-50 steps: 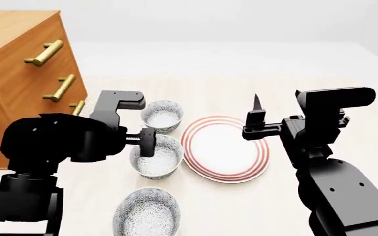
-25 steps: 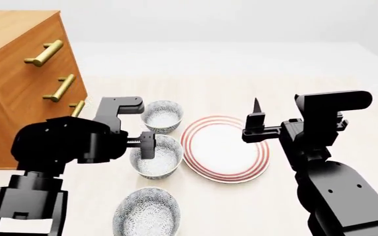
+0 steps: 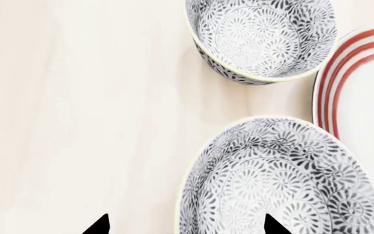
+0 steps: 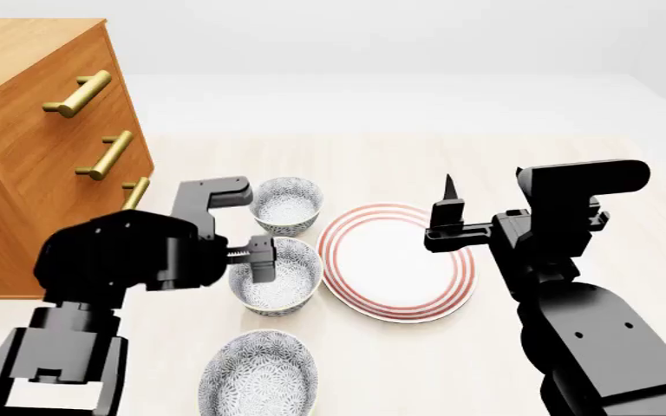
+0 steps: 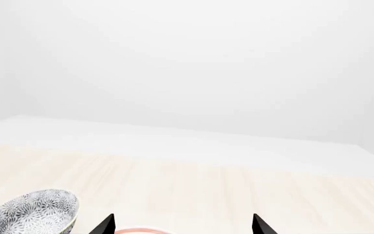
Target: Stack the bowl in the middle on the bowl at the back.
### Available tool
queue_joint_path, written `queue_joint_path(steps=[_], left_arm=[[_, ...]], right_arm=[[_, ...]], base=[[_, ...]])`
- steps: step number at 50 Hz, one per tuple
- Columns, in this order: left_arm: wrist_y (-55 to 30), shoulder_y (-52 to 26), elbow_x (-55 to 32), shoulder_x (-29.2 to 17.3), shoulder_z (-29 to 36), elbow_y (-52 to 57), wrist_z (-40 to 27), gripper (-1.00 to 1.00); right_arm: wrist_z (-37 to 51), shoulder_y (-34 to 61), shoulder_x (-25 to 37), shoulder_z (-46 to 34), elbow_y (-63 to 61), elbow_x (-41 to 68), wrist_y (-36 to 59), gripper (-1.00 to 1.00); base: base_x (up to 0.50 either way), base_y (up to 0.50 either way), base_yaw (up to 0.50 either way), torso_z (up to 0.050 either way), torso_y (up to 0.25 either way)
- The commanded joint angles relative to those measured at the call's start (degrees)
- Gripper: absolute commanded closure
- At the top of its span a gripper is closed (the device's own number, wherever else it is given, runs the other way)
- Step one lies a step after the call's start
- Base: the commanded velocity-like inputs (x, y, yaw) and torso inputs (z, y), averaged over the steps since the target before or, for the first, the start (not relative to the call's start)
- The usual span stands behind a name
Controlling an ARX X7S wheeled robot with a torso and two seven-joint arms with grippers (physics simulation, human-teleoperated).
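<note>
Three speckled grey-blue bowls stand in a row. The bowl in the middle (image 4: 277,279) (image 3: 284,180) lies between the bowl at the back (image 4: 285,204) (image 3: 262,39) and a front one (image 4: 259,378). My left gripper (image 4: 261,258) (image 3: 185,226) is open over the middle bowl's left rim, with one fingertip outside the bowl and the other above its inside. Nothing is gripped. My right gripper (image 4: 449,211) (image 5: 182,225) hangs open and empty above the plate. Its wrist view shows the back bowl (image 5: 34,213) low at the edge.
A flat white plate with red rings (image 4: 398,262) (image 3: 362,112) lies right of the bowls, close to the middle one. A wooden drawer cabinet (image 4: 32,130) with brass handles stands at the left, near my left arm. The pale table (image 4: 426,156) stretches behind.
My left arm has shifted slightly right and down, closer over the middle bowl. The right gripper has drifted a little left and down. The bowls have not moved.
</note>
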Motion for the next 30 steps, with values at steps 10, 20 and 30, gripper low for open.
queue_joint_path(steps=[10,20,30], left_arm=[[3.9,-0.5,0.9,0.9,-0.6,-7.2,0.8,-1.00],[7.6,-1.7,1.9,1.6,-1.0,-12.9,1.8,-1.00],[11.4,-2.8,3.9,2.4,0.3,-17.8,3.4,-1.00]], right_arm=[[0.4,0.2,0.2,-0.3,0.0,0.5,0.2,-1.00],[0.5,-0.1,0.2,-0.4,0.0,0.9,0.1,-1.00],[0.8,-0.4,0.5,-0.2,-0.3,1.2,0.2,-1.00]], base=[[0.00,0.00,0.00,0.000,0.000],[0.00,0.00,0.00,0.000,0.000],[0.00,0.00,0.00,0.000,0.000]])
